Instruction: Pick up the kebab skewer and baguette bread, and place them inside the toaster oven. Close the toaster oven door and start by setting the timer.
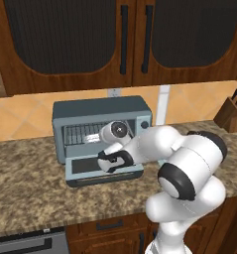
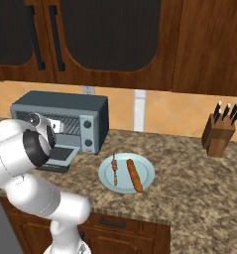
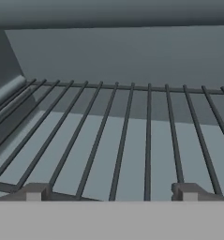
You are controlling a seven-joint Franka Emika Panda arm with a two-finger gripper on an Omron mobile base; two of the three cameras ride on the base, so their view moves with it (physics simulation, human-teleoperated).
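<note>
The gripper (image 3: 108, 191), jaws open and empty, reaches into the toaster oven (image 2: 65, 116) over its rack, while the skewer (image 2: 114, 169) and baguette (image 2: 134, 175) lie on the plate (image 2: 145, 163) well to its right, long axes near-to-far.

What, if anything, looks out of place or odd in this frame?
One oddity: the gripper is open and empty at the wire rack inside the grey-blue toaster oven, while the thin kebab skewer and orange-brown baguette bread lie on the pale blue plate. Nothing looks spilled or damaged.
</note>
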